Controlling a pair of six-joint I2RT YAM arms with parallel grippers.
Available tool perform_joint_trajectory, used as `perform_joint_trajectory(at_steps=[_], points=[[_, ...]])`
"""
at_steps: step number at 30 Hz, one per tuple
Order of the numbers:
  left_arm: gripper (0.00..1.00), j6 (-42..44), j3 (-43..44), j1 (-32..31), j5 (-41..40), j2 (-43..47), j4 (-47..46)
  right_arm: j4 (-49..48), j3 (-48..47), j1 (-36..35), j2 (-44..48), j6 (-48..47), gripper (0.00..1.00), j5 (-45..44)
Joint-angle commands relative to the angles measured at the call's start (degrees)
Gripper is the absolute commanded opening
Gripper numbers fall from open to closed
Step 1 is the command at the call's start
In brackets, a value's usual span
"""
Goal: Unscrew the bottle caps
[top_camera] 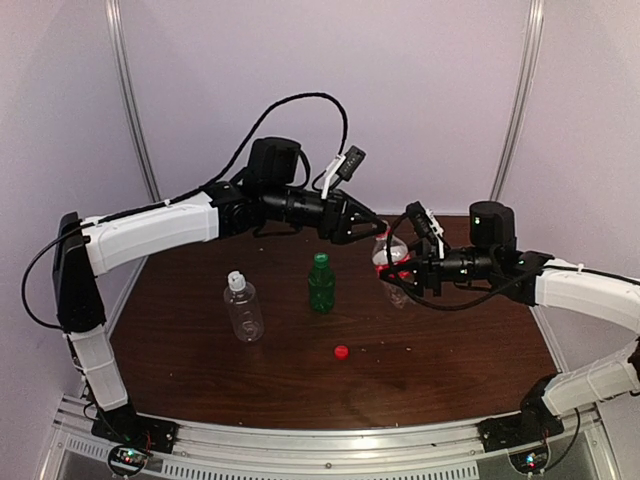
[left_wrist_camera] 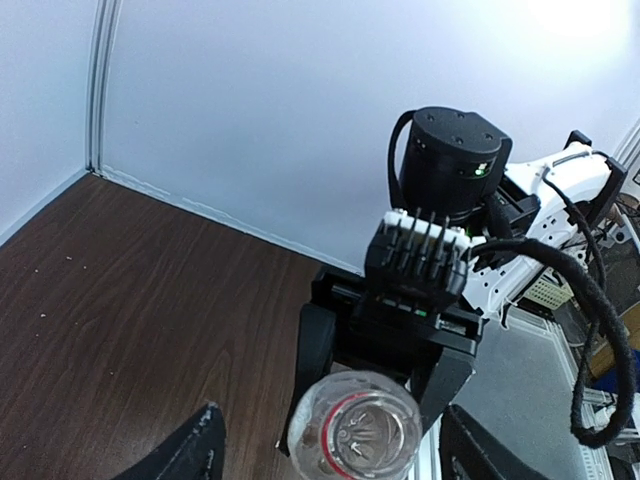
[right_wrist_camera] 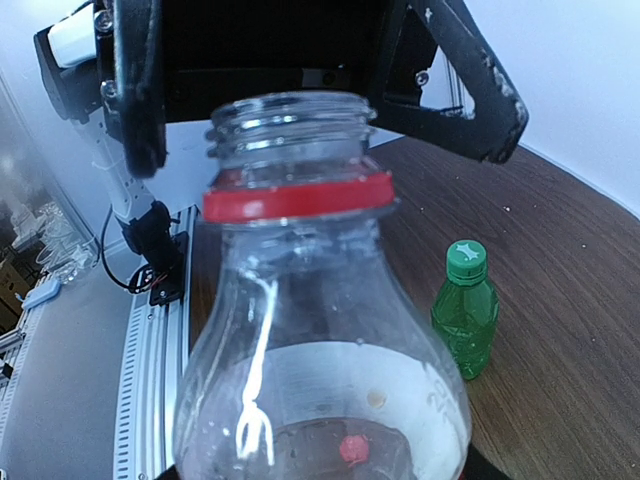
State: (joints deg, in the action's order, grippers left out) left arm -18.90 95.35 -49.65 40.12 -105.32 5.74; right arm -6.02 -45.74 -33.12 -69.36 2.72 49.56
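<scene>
The clear bottle with the red label point(top_camera: 392, 262) stands off the table at the right, its mouth open and a red ring on its neck point(right_wrist_camera: 297, 195). My right gripper point(top_camera: 400, 277) is shut on its body; its fingers are hidden in the right wrist view. My left gripper point(top_camera: 371, 228) is open and empty just above the open mouth point(left_wrist_camera: 355, 430), one finger point(left_wrist_camera: 196, 450) to each side. The red cap point(top_camera: 341, 351) lies loose on the table. The green bottle point(top_camera: 321, 288) keeps its green cap point(right_wrist_camera: 466, 258). The wider clear bottle point(top_camera: 244, 312) keeps its white cap point(top_camera: 235, 281).
The dark wood table point(top_camera: 200, 380) is enclosed by pale walls at the back and sides. A metal rail point(top_camera: 320, 450) runs along the near edge, where the arm bases are. The two upright bottles stand left of centre, the red cap in front of them.
</scene>
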Motion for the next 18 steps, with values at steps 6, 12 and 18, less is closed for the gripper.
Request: perform_joint_trajectory(at_steps=[6, 12, 18], points=[[0.58, 0.77, 3.28, -1.37, 3.56, -2.39, 0.83, -1.03, -1.85, -0.63, -0.87, -0.62, 0.49, 0.07], [0.42, 1.31, 4.23, -1.5, 4.67, -3.62, 1.39, -0.12, -2.07, -0.71, -0.75, -0.66, 0.49, -1.4], [0.13, 1.27, 5.78, -1.5, 5.98, -5.31, 0.56, 1.81, -2.52, -0.71, -0.76, 0.09, 0.53, -6.27]])
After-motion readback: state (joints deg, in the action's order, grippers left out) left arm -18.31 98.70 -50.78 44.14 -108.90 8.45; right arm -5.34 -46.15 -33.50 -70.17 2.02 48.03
